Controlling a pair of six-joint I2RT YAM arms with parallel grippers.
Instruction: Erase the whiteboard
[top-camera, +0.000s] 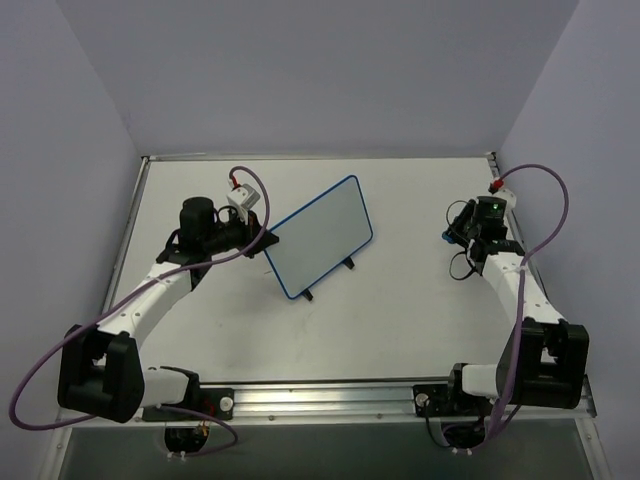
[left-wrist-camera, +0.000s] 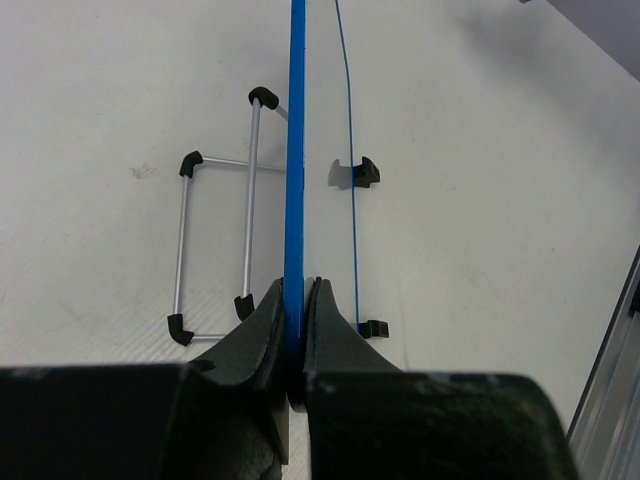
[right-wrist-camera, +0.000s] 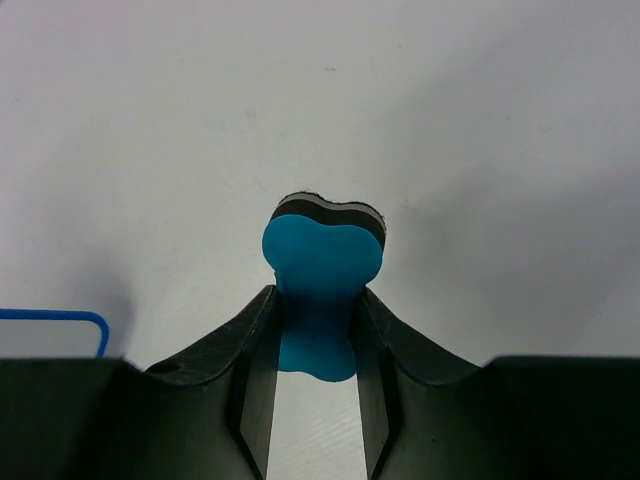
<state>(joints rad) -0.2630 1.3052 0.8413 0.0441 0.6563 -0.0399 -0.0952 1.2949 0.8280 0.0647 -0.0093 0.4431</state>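
The whiteboard (top-camera: 320, 238), white with a thin blue frame and two small black feet, stands tilted in the table's middle. Its face shows no marks. My left gripper (top-camera: 262, 241) is shut on its left edge. In the left wrist view the blue frame (left-wrist-camera: 295, 150) runs edge-on between my closed fingers (left-wrist-camera: 262, 320). My right gripper (top-camera: 462, 232) stands to the right of the board, apart from it, and is shut on a small blue eraser (right-wrist-camera: 322, 265) with a black felt layer. A blue corner of the board (right-wrist-camera: 60, 320) shows at the left of the right wrist view.
A wire stand with black end caps (left-wrist-camera: 215, 245) lies behind the board on the white table (top-camera: 400, 320). The metal rail (top-camera: 330, 395) runs along the table's near edge. Grey walls close in the left, back and right sides.
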